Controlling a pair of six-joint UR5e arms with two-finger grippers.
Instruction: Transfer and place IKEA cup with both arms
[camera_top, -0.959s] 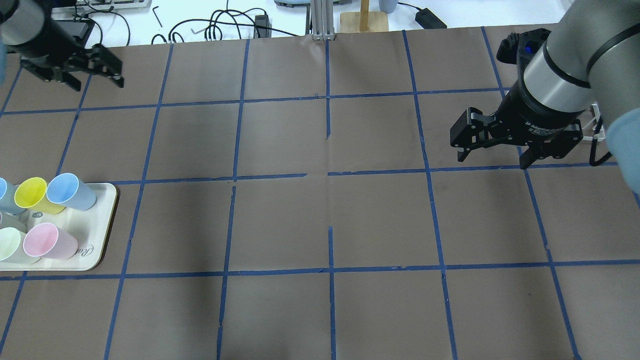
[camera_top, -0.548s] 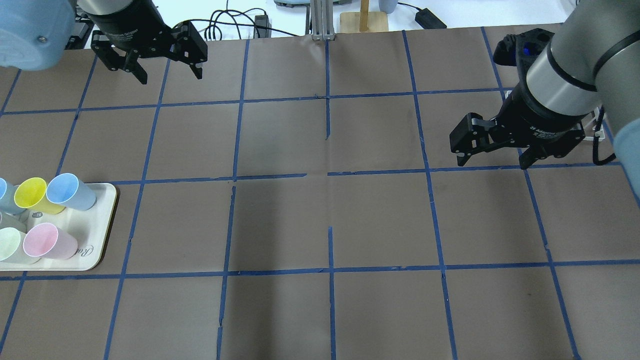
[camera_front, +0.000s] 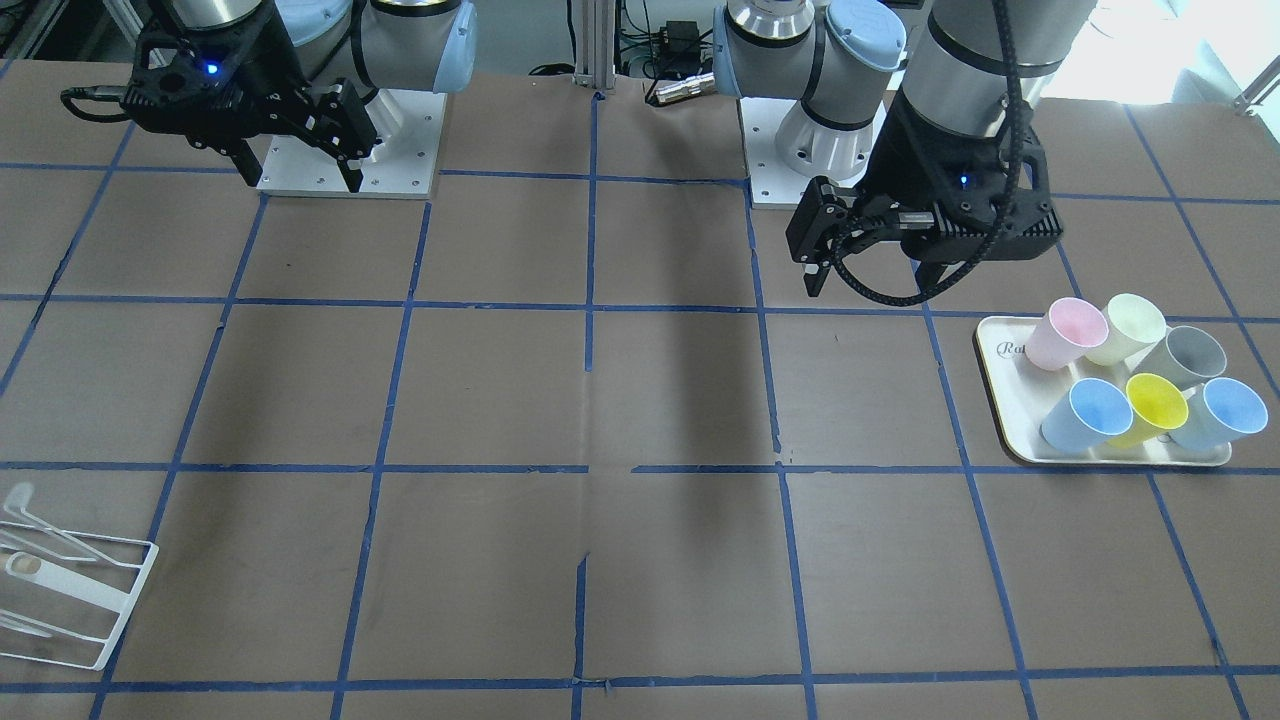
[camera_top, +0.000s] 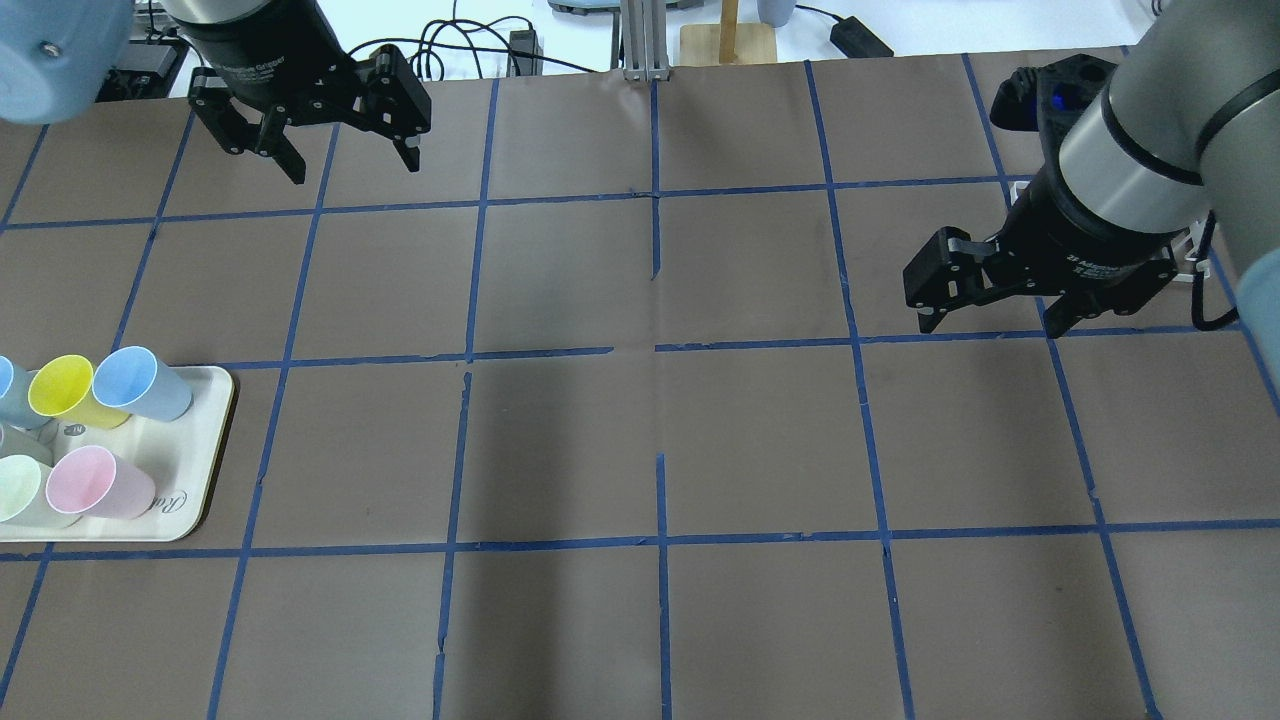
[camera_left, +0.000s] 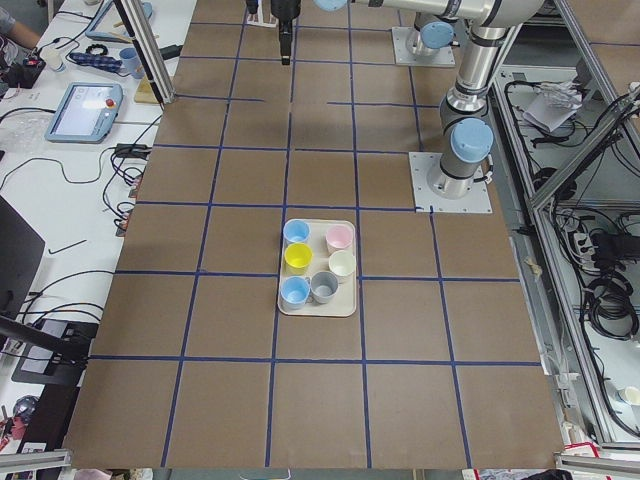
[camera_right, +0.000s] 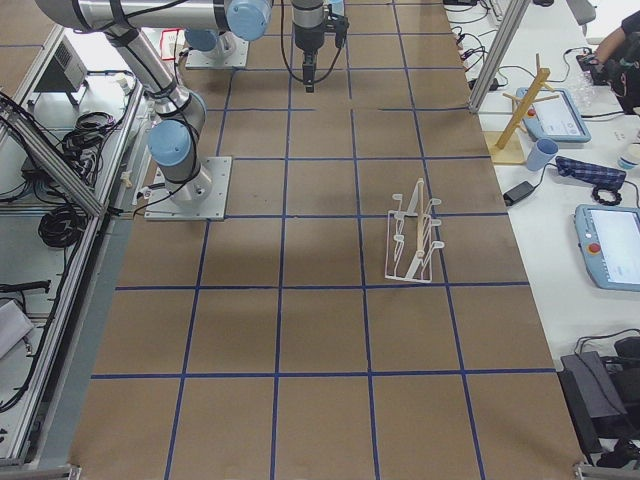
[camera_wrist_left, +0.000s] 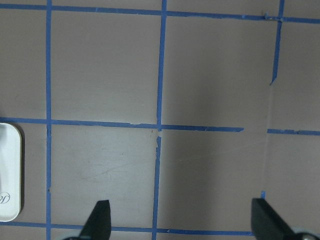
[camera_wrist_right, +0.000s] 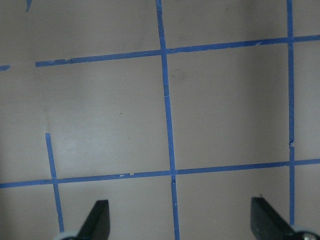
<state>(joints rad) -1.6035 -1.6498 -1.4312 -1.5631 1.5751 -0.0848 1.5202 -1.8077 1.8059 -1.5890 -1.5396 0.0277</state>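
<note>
The bright yellow IKEA cup (camera_top: 62, 388) stands upright on a white tray (camera_top: 190, 470) at the table's left edge, between light-blue cups; it also shows in the front view (camera_front: 1157, 402) and the left side view (camera_left: 297, 257). My left gripper (camera_top: 355, 165) is open and empty, hovering over the far left of the table, well away from the tray. In its wrist view (camera_wrist_left: 180, 220) only the tray's corner (camera_wrist_left: 7, 170) shows. My right gripper (camera_top: 990, 325) is open and empty above the right side of the table. Its wrist view (camera_wrist_right: 180, 220) shows only taped paper.
On the tray stand a light-blue cup (camera_top: 135, 380), a pink cup (camera_top: 95, 480), a pale cream cup (camera_front: 1130, 328) and a grey cup (camera_front: 1190, 355). A white wire rack (camera_front: 70, 590) lies at the table's right end. Blue tape squares cover the brown table.
My left arm has swung from the far left corner to the right along the table's far edge. The right gripper has shifted slightly. Both stay open; the cups have not moved.
</note>
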